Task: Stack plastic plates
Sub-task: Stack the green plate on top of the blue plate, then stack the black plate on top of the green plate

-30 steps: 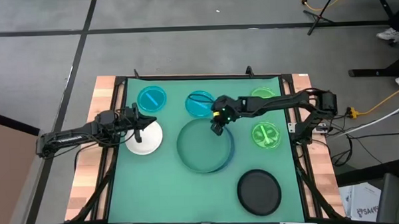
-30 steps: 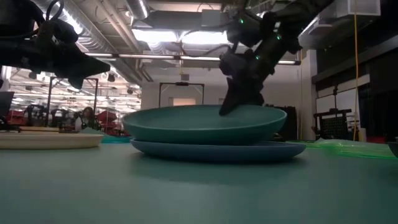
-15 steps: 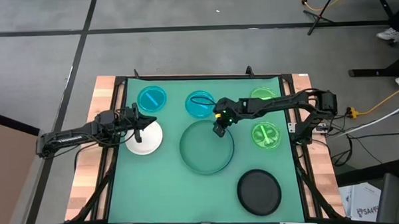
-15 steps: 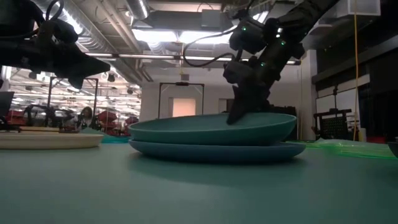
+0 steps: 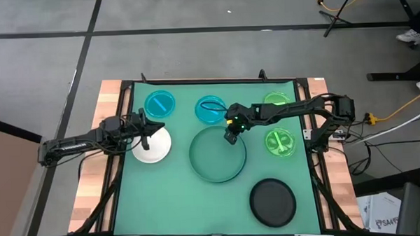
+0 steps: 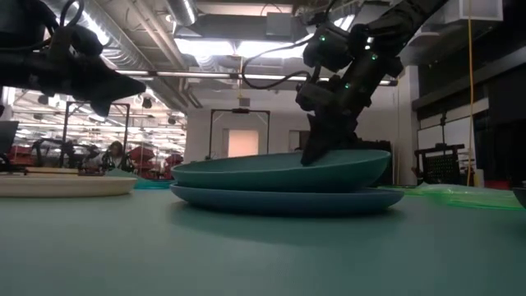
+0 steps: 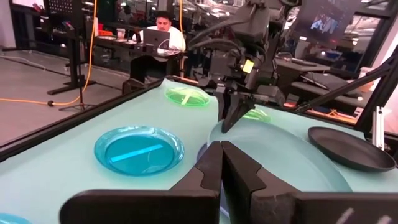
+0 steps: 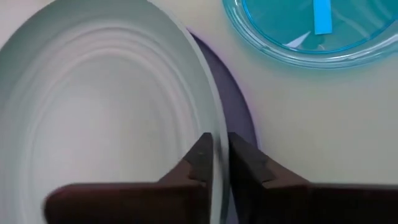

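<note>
Stacking step: the right gripper (image 5: 229,136) holds the large teal-green plate (image 5: 216,156) by its far rim, and that plate sits on the large pale blue plate (image 6: 362,200) at the middle of the table (image 5: 178,203).
Why held so: a pinch on the thin rim lets the arm steer the wide plate without reaching under it; I judge this the setting-down stage, since in the low view the teal-green plate looks nested in the blue one with its right side tipped slightly up.
Right gripper state: the fingers (image 8: 200,158) are nearly together, one on each side of the rim, starting to open and release the plate's edge.
Left gripper: the left gripper (image 5: 146,142) hovers over the white plate (image 5: 155,149) at the left, fingers pressed together on nothing, seemingly waiting.
Plates yet to stack: two cyan plates (image 5: 160,103) (image 5: 210,109) at the far side, two bright green plates (image 5: 280,142) (image 5: 276,99) at the right, and the black plate (image 5: 272,203) near right.
Next need: the right fingers must spread and lift away without dragging the rim.
Risk: a pull sideways could slide the top plate off centre.
Background: a person (image 7: 163,31) sits at a laptop beyond the table.
</note>
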You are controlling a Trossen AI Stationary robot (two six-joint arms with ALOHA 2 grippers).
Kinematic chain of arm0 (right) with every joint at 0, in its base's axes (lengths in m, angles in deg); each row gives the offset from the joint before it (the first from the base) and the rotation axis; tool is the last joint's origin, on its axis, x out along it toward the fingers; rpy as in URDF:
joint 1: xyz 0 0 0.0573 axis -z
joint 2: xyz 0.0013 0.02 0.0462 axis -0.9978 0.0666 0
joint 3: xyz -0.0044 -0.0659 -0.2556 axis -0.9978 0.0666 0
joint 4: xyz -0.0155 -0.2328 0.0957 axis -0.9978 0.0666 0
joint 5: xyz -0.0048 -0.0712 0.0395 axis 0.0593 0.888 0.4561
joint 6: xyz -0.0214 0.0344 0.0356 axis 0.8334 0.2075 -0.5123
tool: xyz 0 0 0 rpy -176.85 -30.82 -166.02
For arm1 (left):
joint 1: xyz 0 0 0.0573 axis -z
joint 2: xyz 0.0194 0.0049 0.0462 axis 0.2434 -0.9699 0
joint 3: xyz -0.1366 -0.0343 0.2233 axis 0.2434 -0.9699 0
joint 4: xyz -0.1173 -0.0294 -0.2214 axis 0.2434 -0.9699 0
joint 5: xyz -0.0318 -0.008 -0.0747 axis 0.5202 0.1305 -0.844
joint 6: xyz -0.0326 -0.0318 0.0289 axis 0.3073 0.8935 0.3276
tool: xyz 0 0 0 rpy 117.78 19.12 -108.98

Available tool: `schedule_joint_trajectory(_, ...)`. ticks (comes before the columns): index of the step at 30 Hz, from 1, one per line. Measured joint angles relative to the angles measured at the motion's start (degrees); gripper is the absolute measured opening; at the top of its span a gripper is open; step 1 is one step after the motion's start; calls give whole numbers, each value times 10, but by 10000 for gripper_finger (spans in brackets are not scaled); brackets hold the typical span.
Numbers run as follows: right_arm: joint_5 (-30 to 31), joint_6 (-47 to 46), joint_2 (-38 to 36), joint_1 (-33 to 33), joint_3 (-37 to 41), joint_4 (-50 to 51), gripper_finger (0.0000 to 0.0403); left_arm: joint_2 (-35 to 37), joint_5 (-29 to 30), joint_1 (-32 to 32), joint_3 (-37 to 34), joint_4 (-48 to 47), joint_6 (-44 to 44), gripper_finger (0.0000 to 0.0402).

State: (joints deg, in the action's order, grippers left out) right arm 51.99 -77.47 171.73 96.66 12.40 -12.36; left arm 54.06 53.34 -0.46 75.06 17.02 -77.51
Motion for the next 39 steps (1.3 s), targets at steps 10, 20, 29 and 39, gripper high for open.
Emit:
schedule_joint_trajectory(10,9,24,-42,-9,0,53,120,0,0,0,0,8,0,0)
schedule_joint_trajectory(20,39,21,-134,-117,-1,138,122,0,-6,0,0,12,2,0)
schedule_joint_trajectory(29,96,-74,-152,-226,-1,221,122,0,-2,0,0,12,2,0)
schedule_joint_trajectory(39,128,-232,-262,-307,146,137,122,0,0,0,0,12,0,0)
